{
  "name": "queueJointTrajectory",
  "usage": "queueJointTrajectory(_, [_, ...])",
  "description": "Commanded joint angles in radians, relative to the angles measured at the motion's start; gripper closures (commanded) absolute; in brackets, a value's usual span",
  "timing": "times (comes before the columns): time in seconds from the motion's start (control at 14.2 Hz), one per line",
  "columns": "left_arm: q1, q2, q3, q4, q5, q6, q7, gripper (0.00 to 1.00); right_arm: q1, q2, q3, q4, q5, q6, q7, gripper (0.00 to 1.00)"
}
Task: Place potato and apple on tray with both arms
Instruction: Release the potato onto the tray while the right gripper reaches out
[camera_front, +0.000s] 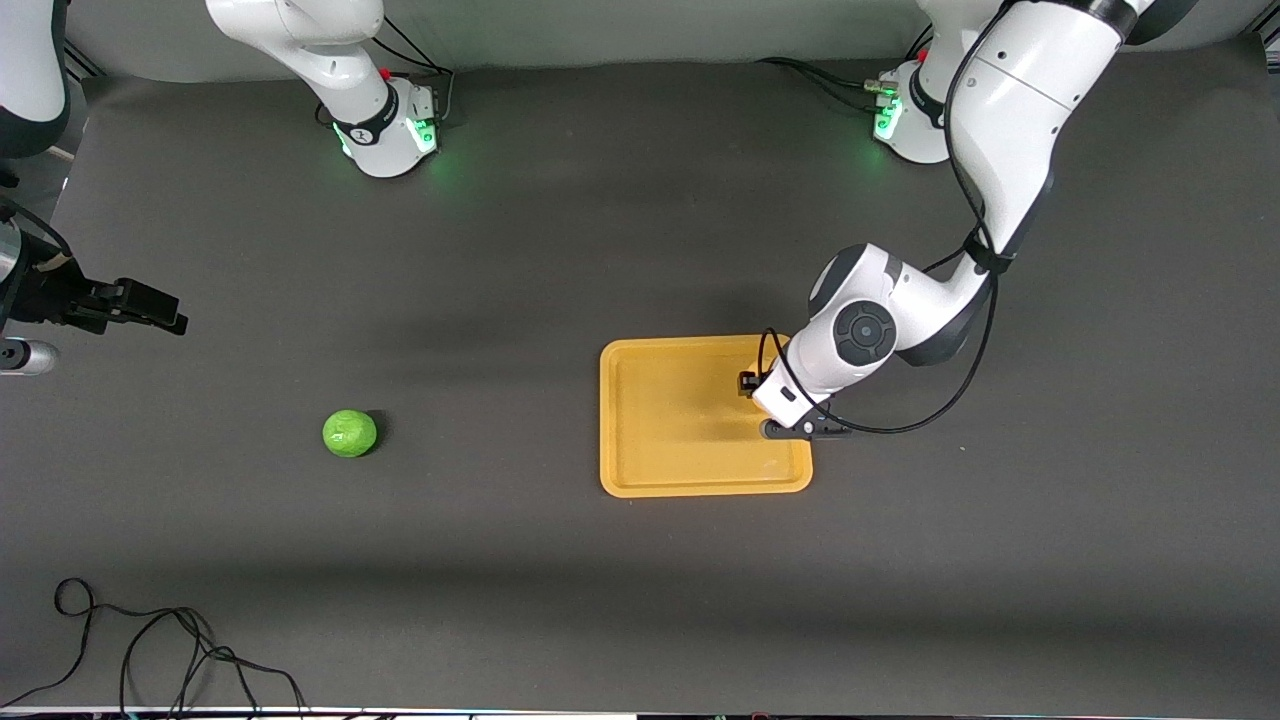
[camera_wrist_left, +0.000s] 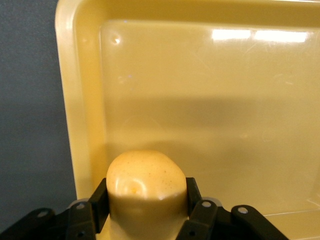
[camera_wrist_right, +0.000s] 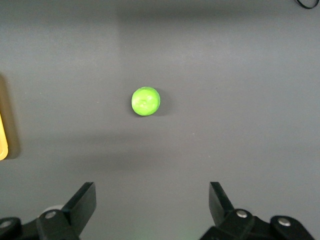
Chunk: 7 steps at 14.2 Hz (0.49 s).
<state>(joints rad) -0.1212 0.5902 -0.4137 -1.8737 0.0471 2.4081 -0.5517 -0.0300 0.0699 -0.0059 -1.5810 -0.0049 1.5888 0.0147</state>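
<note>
A flat orange-yellow rectangular plastic tray (camera_front: 680, 420) with rounded corners and a low raised rim lies on the dark grey bench (camera_front: 560, 260), somewhat toward the left arm's end and roughly midway between the bench's base edge and its camera edge. The left end effector (camera_wrist_left: 147, 210) is over the tray's corner at the left arm's end, its two black fingers (camera_wrist_left: 97, 202) clamped on a small lumpy yellow-tan potato (camera_wrist_left: 146, 182), which the left wrist view shows just above the tray floor close to the rim. A small round bright green apple (camera_front: 350, 434) sits on the bare bench well apart from the tray, toward the right arm's end. The right end effector (camera_wrist_right: 152, 205) hangs above the bench's right-arm end edge with its fingers spread wide and nothing between them; the apple lies on the bench ahead of it.
</note>
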Motion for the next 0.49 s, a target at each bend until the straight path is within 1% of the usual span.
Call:
queueJointTrajectory(0.0, [-0.018, 0.0, 0.013, -0.012, 0.031, 0.026, -0.047, 0.82, 0.057, 0.005, -0.005, 0.013, -0.001, 0.01, 0.063, 0.0])
queueJointTrajectory(0.07, [-0.017, 0.005, 0.013, -0.01, 0.042, 0.028, -0.047, 0.68, 0.076, 0.005, -0.005, 0.012, -0.001, 0.022, 0.063, 0.0])
queueJointTrajectory(0.14, [-0.014, 0.007, 0.013, -0.01, 0.042, 0.028, -0.047, 0.44, 0.084, 0.005, -0.005, 0.012, -0.001, 0.031, 0.065, 0.0])
queueJointTrajectory(0.21, [-0.014, 0.007, 0.013, -0.01, 0.042, 0.028, -0.047, 0.1, 0.096, 0.007, -0.005, 0.007, -0.001, 0.04, 0.065, 0.0])
queueJointTrajectory(0.28, [-0.009, 0.007, 0.013, -0.01, 0.042, 0.026, -0.047, 0.0, 0.102, 0.01, -0.005, -0.01, -0.001, 0.057, 0.064, 0.0])
queueJointTrajectory(0.42, [-0.008, 0.003, 0.019, -0.005, 0.042, 0.023, -0.048, 0.0, 0.102, 0.005, -0.009, -0.069, -0.001, 0.108, 0.063, 0.0])
